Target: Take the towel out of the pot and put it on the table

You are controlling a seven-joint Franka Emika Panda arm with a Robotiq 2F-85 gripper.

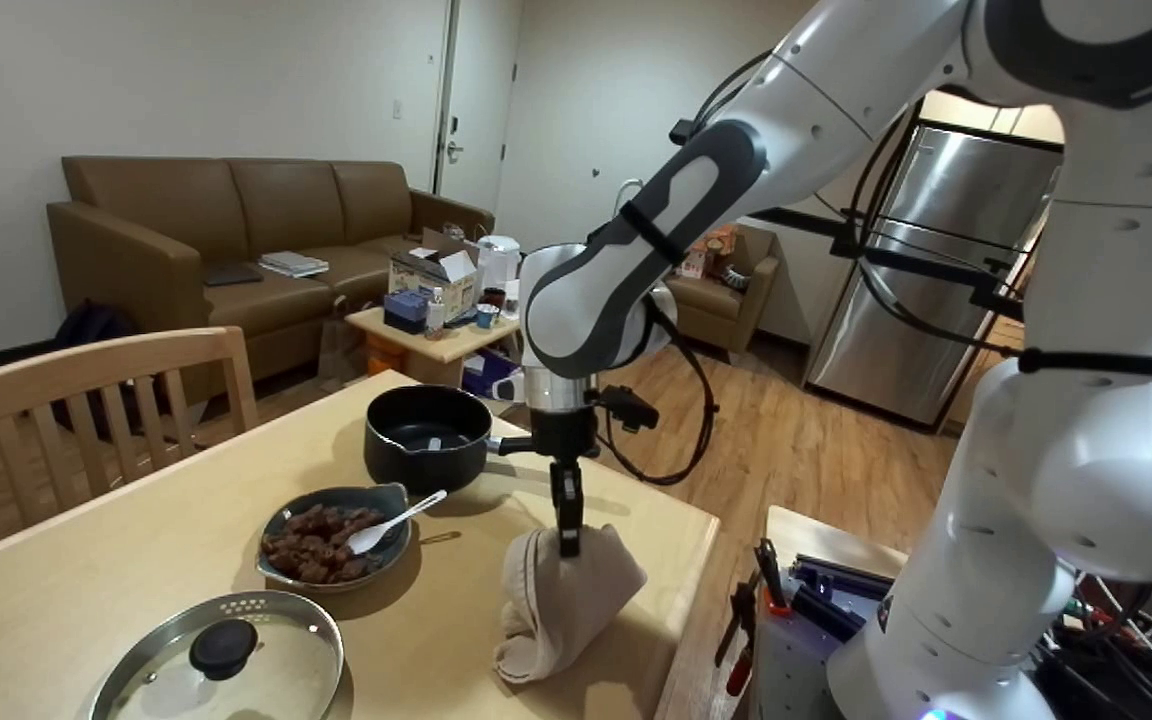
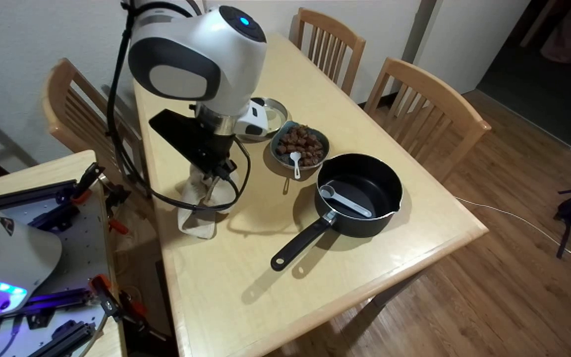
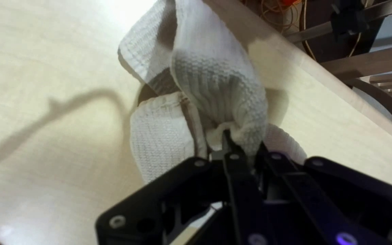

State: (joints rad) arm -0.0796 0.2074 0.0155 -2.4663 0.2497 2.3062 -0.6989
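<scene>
My jaws are clamped on the towel (image 1: pixel 571 600): a fold of its beige ribbed cloth is pinched between my fingertips (image 3: pixel 228 144). My gripper (image 1: pixel 569 545) points down over the light wooden table (image 2: pixel 246 267), near the long edge beside my base (image 2: pixel 13 248). Below the pinch the towel droops in loose folds, close in from that edge and well apart from the black saucepan (image 2: pixel 365 229); its lowest fold rests on the table.

The saucepan stands near the corner where the short end meets the far long edge. Its handle (image 2: pixel 299 246) points across toward the edge on my side, and a measuring spoon (image 2: pixel 347 202) lies inside it. Just beside the saucepan, farther from the short end, sits a blue-grey bowl (image 1: pixel 376 500) of brown chunks (image 1: pixel 311 550), with a white plastic spoon (image 1: pixel 368 540) lying on them, its stem reaching over the rim. Past the bowl a glass strainer lid (image 1: pixel 286 665) lies flat, its black knob (image 1: pixel 223 648) upward.

Two slatted wooden chairs (image 2: pixel 436 89) stand along the far long edge; in an exterior view a brown sofa (image 1: pixel 271 205) stands beyond it.
</scene>
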